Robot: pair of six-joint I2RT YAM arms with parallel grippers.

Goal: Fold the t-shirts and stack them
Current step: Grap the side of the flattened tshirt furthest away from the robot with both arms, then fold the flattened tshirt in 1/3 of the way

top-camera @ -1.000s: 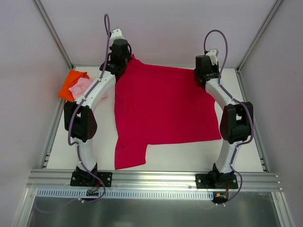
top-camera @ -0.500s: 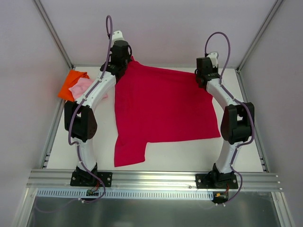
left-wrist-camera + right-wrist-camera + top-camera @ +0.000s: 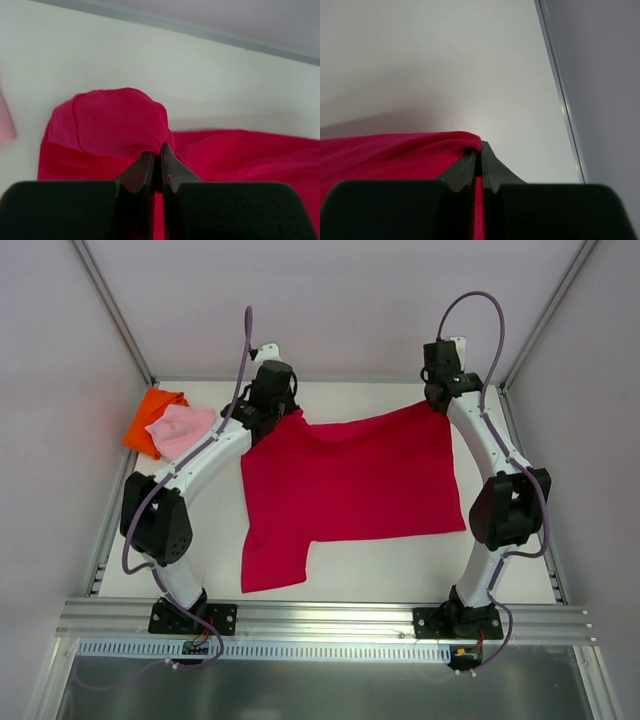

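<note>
Crimson shirt [image 3: 350,480] lifted, grippers [image 3: 160,150] [image 3: 481,150] clamping it

From above, left gripper [image 3: 158,154] and right gripper [image 3: 480,152] tips were hidden under their wrists. Pink shirt [image 3: 182,428] covered part of orange shirt [image 3: 148,415]. Crimson shirt [image 3: 350,480] ran off both wrist frames. Left wrist view caught only a pink sliver.
</note>
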